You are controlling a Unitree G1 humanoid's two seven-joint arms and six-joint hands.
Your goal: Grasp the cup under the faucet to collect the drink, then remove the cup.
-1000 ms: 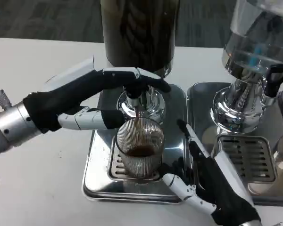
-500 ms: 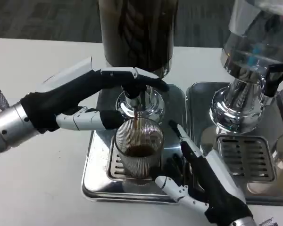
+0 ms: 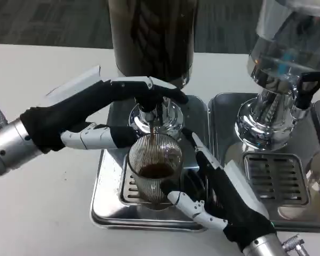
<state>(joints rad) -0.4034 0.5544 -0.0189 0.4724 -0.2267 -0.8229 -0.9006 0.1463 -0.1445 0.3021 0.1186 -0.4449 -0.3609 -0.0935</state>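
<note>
Item: ribbed cup, frame centre, on the drip tray under the faucet, drink streaming in.
Left hand: I hold the tap lever pressed; keep steady until fuller.
Right hand: fingers spread beside cup, grasping nothing.
Clearance: tray lip in front, second dispenser crowds the right; I judge lifting toward lower centre best.

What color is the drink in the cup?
Dark brown drink, seen through the clear ribbed cup in the head view.
</note>
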